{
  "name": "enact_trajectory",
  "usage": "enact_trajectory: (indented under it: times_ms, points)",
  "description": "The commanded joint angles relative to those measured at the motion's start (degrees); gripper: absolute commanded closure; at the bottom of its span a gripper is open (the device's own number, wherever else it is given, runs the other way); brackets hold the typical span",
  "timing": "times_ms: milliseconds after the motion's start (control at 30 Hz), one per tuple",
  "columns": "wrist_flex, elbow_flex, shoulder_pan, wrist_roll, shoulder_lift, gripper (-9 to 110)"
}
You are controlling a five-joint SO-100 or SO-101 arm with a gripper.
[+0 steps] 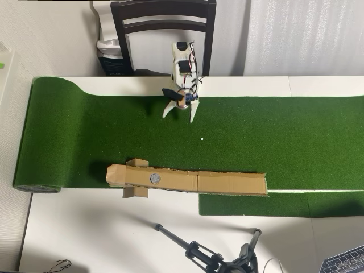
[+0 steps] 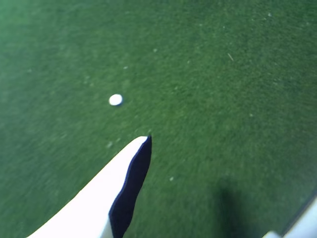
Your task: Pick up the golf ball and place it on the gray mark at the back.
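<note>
Start at the left of the overhead view: your green turf mat point(image 1: 85, 136) ends there in a rolled edge and runs across to the right edge of the frame over the white table point(image 1: 85, 239). Across the centre, in the lower half, a long cardboard ramp point(image 1: 187, 181) lies along the near side of the turf, and the gray mark point(image 1: 155, 178) sits on it toward its left end. Just above centre you see the white arm point(image 1: 183, 62) in front of a dark chair point(image 1: 165, 28). Its gripper point(image 1: 181, 112) points down the frame with the two fingers splayed wide apart, jaws open and nothing between them. The golf ball point(image 1: 202, 138) lies on bare turf slightly right of and below the gripper, clear of the fingertips and well apart from the ramp. A black tripod point(image 1: 210, 256) lies at the bottom of the frame.

In the wrist view, you have one white finger point(image 2: 99, 198) rising from the lower left, with the ball point(image 2: 115, 99) up and left of its tip, not touching it, on the turf point(image 2: 223, 99).
</note>
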Motion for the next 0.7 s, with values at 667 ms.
enact_trajectory:
  times_ms: [667]
  points:
    - [7.6,4.2,-5.2,6.1,6.0,49]
